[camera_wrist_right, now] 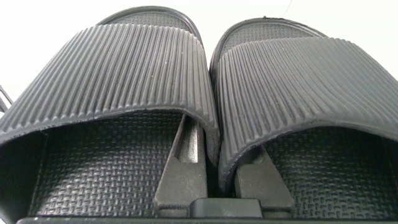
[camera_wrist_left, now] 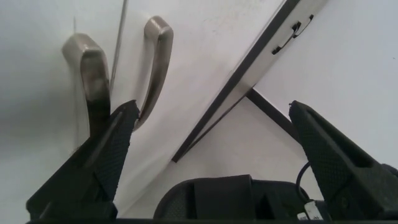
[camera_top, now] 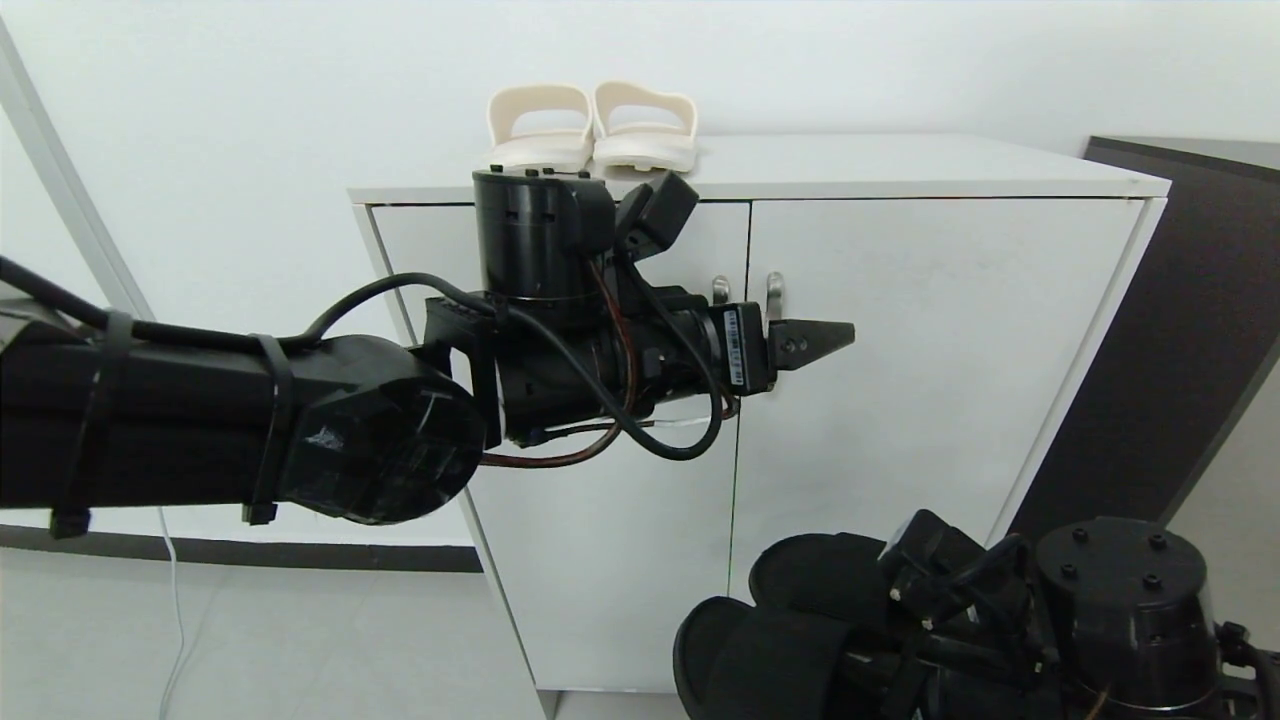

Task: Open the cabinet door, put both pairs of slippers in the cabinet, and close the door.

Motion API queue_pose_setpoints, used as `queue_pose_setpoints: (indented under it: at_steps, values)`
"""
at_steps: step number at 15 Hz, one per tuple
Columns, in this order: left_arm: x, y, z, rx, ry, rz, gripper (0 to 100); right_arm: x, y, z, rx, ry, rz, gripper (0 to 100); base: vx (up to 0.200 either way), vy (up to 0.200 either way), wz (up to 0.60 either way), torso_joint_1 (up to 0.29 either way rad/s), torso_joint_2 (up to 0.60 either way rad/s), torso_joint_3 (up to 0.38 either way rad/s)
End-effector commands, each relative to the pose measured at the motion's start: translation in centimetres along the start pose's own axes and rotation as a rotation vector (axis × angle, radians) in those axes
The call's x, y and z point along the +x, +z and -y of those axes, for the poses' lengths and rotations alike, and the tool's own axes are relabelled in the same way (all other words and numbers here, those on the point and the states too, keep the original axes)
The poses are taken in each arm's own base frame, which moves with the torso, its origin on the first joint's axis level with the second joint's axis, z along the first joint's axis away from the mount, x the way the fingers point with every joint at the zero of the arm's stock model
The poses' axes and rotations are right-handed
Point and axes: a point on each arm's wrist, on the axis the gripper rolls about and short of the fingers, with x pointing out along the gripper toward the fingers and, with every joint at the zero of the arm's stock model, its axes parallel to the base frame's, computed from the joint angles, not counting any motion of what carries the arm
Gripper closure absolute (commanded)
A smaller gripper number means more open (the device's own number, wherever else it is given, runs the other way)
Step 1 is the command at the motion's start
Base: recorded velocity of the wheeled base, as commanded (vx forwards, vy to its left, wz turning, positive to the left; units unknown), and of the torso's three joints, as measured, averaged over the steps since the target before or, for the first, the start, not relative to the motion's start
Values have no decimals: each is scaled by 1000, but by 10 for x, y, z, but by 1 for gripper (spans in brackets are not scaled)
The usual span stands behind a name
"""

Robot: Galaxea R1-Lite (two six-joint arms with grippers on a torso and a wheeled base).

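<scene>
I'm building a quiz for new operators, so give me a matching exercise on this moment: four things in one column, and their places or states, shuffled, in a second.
Column one:
1. cream slippers
2. black slippers
3. left pincer
4. cabinet doors

Column two:
A. shut
B. open, by the door handles
C. on top of the cabinet
D. held in the right pincer, low in front of the cabinet

Pairs: 1-C, 2-D, 3-B, 4-A.
</scene>
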Motion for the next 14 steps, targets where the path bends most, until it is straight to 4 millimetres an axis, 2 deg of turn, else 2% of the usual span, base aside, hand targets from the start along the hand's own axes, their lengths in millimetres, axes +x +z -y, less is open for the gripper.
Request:
queue_pose_setpoints:
  at_steps: [1, 4, 11, 12, 14]
  values:
    - [4, -4, -4, -4, 10, -11, 0, 0, 1, 0, -2, 2, 3, 100, 0, 0, 0, 0, 0, 0]
    - [13, -5, -7, -4, 9, -9, 0, 0, 1, -1, -3, 5, 3, 100, 0, 0, 0, 0, 0, 0]
    - [23, 3, 0, 3, -19, -2, 0, 2, -1, -5, -10, 22, -8, 100, 0, 0, 0, 0, 0, 0]
    - [23, 3, 0, 2, -19, -4, 100, 2, -1, -5, -9, 23, -8, 100, 0, 0, 0, 0, 0, 0]
    - [23, 2, 0, 0, -18, -5, 100, 2, -1, -5, -10, 25, -8, 100, 0, 0, 0, 0, 0, 0]
